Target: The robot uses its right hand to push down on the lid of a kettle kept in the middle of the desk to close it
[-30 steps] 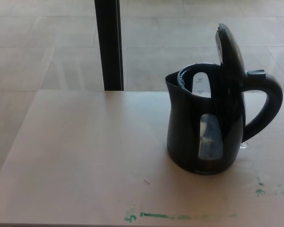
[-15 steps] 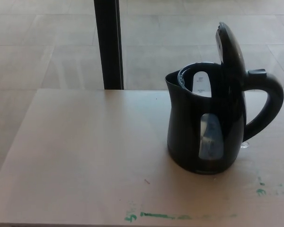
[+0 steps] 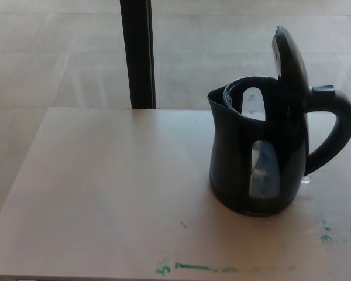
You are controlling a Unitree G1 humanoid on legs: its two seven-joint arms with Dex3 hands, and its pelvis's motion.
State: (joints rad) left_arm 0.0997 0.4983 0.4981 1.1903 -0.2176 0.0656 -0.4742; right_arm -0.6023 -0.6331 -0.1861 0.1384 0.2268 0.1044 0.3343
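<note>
Neither the left hand nor the right hand is seen in the head view, so whether either is released, clenched or grasping cannot be told. No arm or forearm is visible at the picture edges.

1 black kettle is observed standing upright on the desk, placed right of the picture's centre and toward the far half of the surface. Its lid is recorded as open, raised almost vertical on its hinge at the handle side. The rim and the inside of the body are exposed beneath it. The spout is directed to picture left; the handle is curved out to picture right, nearly reaching the frame edge. A translucent water window is noted on the near side of the body.

Green paint smears are marked along the near desk edge, with smaller green flecks at the right. Behind the desk, 1 dark vertical post is seen rising against a pale tiled floor.
</note>
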